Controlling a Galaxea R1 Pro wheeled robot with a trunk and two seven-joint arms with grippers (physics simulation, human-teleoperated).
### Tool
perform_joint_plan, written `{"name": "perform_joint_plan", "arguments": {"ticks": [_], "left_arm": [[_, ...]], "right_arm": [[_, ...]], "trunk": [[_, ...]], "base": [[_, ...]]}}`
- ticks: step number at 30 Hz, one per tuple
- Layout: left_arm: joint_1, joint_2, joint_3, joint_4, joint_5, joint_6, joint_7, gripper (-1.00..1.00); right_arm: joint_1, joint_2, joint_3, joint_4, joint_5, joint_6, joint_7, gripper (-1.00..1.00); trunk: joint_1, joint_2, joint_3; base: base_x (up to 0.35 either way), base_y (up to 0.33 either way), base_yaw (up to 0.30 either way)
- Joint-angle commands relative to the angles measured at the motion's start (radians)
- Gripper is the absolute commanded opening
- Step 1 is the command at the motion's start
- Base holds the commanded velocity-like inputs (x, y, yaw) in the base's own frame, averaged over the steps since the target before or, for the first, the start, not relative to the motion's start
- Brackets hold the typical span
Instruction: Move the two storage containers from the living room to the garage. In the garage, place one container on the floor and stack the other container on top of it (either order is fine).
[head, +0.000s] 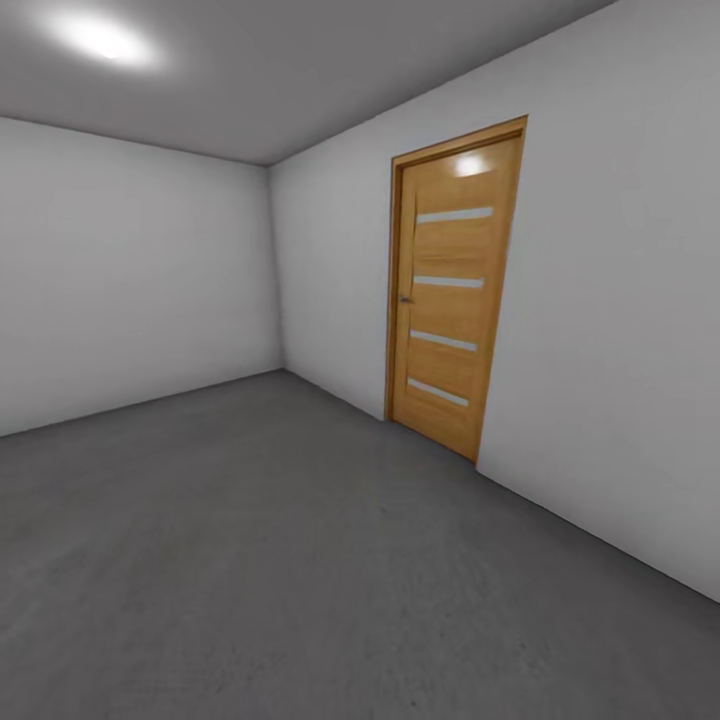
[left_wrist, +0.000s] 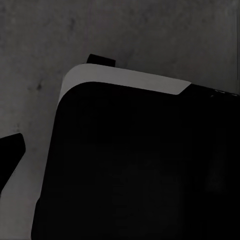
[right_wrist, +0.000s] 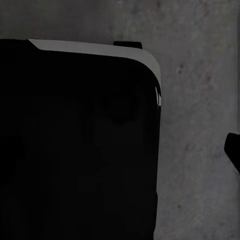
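I am in the garage, with its dark grey concrete floor (head: 300, 560) and plain white-grey walls (head: 130, 280). The two storage containers and the living room are out of view. In the left wrist view one dark fingertip (left_wrist: 10, 155) of my left gripper hangs over the mottled floor (left_wrist: 30, 60), beside my black base (left_wrist: 140, 170). The right wrist view has one dark fingertip (right_wrist: 233, 150) of my right gripper at the picture's edge, over the floor (right_wrist: 200, 100) beside the base (right_wrist: 75, 150). Nothing shows between the fingers.
A wooden door (head: 455, 290) with pale horizontal slats stands shut in the right wall. The room's far corner (head: 272, 270) lies ahead to the left. A ceiling light (head: 100, 40) glows above. Bare floor stretches ahead.
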Motion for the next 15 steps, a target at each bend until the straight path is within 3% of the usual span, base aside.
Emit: {"name": "perform_joint_plan", "arguments": {"ticks": [1, 15], "left_arm": [[0.0, 0.0, 0.006, 0.0, 0.002, -0.001, 0.0, 1.0], [0.0, 0.001, 0.006, 0.0, 0.005, -0.002, 0.0, 1.0]], "right_arm": [[0.0, 0.0, 0.001, 0.0, 0.002, -0.003, 0.0, 1.0], [0.0, -0.003, 0.001, 0.0, 0.004, -0.009, 0.0, 1.0]], "trunk": [[0.001, 0.0, -0.001], [0.001, 0.0, -0.001]], "base": [[0.324, 0.0, 0.0], [0.324, 0.0, 0.0]]}}
